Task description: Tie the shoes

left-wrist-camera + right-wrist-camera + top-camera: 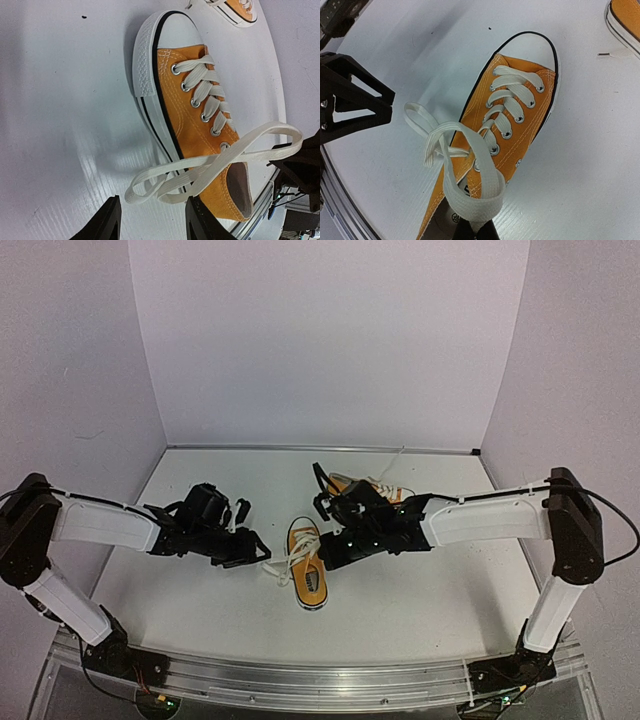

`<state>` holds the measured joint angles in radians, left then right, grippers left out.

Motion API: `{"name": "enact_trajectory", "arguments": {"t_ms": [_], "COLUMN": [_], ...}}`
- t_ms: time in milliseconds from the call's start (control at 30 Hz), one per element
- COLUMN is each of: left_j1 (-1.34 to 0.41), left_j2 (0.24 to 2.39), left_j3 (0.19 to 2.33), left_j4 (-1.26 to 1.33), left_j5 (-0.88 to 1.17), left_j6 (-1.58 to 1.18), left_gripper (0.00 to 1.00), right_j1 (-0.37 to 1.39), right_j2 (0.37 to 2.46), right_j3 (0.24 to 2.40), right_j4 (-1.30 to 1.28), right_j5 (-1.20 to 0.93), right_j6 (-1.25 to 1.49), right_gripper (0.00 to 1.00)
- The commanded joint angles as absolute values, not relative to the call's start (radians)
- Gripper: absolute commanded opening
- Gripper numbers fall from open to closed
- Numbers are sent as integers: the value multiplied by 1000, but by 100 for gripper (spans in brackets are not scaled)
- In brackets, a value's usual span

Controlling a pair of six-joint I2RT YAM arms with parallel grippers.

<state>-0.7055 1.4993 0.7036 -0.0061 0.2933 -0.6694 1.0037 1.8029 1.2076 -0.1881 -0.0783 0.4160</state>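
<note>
One orange-yellow shoe (307, 573) lies mid-table, toe toward the back wall. A second shoe (372, 486) sits behind it, partly hidden by my right arm. My right gripper (475, 231) is shut on a loop of white lace (470, 200) above the near shoe's (517, 120) heel opening. The other lace forms a loop (150, 184) in the air beside this shoe (200, 130). My left gripper (152, 222) is open just short of that loop, with one finger (106, 220) on each side of its end. In the top view my left gripper (252, 550) sits left of the shoe.
The white table (430, 590) ends in a metal rail (300, 680) at the near edge. Pale walls close the back and both sides. The second shoe's sole (625, 22) shows at the upper right of the right wrist view.
</note>
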Motion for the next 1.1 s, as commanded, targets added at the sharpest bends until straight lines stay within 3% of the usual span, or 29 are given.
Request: {"name": "enact_trajectory", "arguments": {"t_ms": [0, 433, 533, 667, 867, 1067], "left_j1": [-703, -702, -701, -701, -698, -688], "left_j2": [1561, 1630, 1629, 1621, 1558, 1416], "left_j3": [710, 708, 706, 739, 758, 822], "left_j4": [127, 154, 177, 141, 71, -163], "left_j5": [329, 365, 365, 337, 247, 90], "left_j6": [-689, -723, -728, -714, -716, -676], "left_gripper": [45, 40, 27, 1, 0, 0], "right_j1": [997, 989, 984, 974, 955, 890], "right_j2": [1747, 1736, 1725, 1698, 1651, 1516], "right_j3": [1203, 1202, 1197, 1182, 1145, 1022], "right_j4": [-192, -197, -198, -198, -198, -210], "right_j5": [-60, -63, -67, -72, -78, -70], "right_j6": [404, 399, 397, 393, 399, 425], "right_gripper": [0, 0, 0, 0, 0, 0]}}
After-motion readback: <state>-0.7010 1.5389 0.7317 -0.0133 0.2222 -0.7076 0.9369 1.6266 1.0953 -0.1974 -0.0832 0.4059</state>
